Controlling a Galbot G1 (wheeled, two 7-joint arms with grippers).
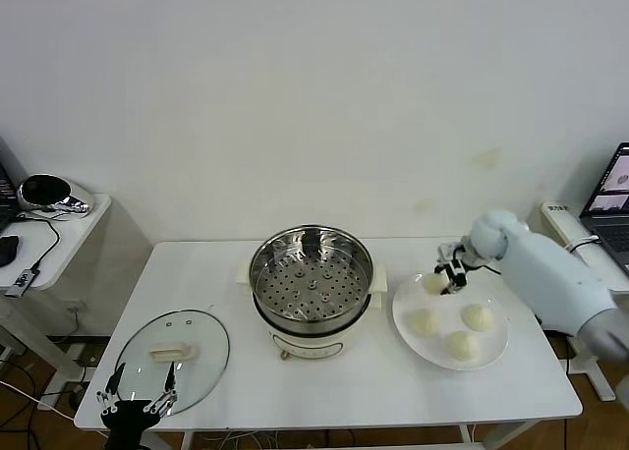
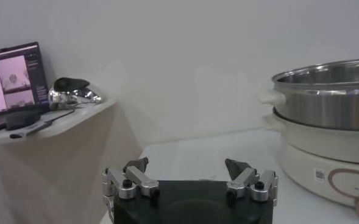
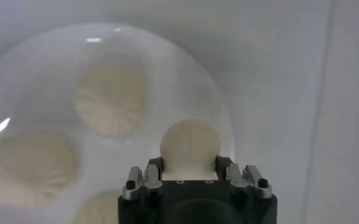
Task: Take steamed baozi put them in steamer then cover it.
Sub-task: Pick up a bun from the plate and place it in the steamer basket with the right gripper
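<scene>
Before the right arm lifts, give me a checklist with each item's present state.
1. Right tool shut on a baozi: ok.
2. Three other baozi clear of the tool on the plate: ok.
3. Steamer uncovered, perforated tray bare: ok.
4. Cover on the table left of the steamer, off the carry path: ok.
5. Left tool open, parked at the table's near left edge: ok.
6. Grip firm enough to lift: cannot tell.

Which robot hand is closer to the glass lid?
Left. The left gripper hangs at the glass lid's near edge; the right gripper is across the table, shut on a baozi.
</scene>
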